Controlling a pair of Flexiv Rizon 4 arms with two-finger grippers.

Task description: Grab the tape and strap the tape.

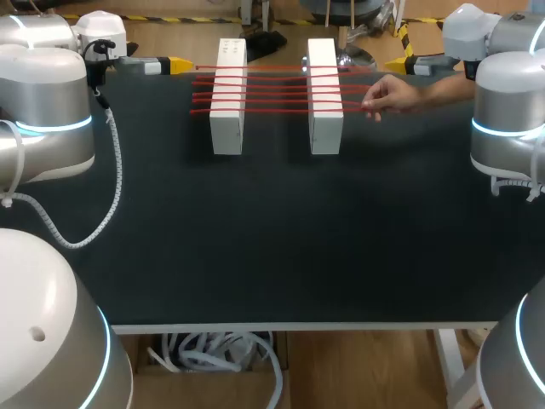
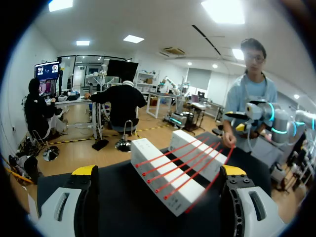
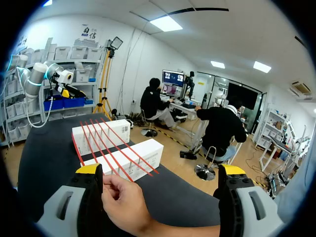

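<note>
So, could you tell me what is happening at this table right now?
A person's hand reaches in from the right and pinches the red tape, which lies in separate strips across two white blocks at the far side of the table. The left gripper and right gripper sit at the far edge, one on each side of the blocks, jaws open and holding nothing.

Hand (image 1: 393, 94) hides tape (image 1: 277, 89) end (robot's right).
</note>
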